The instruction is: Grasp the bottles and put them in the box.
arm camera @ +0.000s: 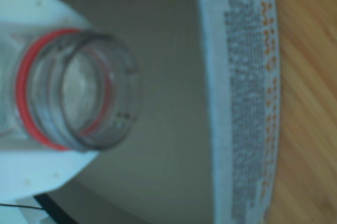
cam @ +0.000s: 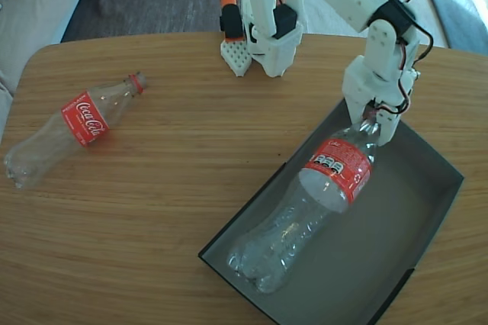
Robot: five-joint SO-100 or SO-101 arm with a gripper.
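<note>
- I see the large shallow dark grey rectangular box (cam: pixel 427 210) on the wooden table (cam: pixel 183 210), at the right of the fixed view; I'm using it as landmark.
- One clear plastic soda bottle with a red label (cam: pixel 324 188) lies slanted inside the box, base toward the box's near-left corner, neck up toward its far side.
- My white two-finger gripper (cam: pixel 371 120) sits right at that bottle's neck, over the box's far-right wall; it looks clamped on the neck.
- Wrist view: the bottle mouth (arm camera: pixel 87 90) is open, no cap, red ring below the rim, a white finger (arm camera: pixel 37 34) pressed against its side; dark box floor behind, blurred pale strip (arm camera: pixel 242 98) to the right, can't tell what it is.
- Second clear plastic bottle with red Coca-Cola label and red neck ring lies on its side on the table, well left of the box, neck pointing toward the arm's base (cam: pixel 263 35).
</note>
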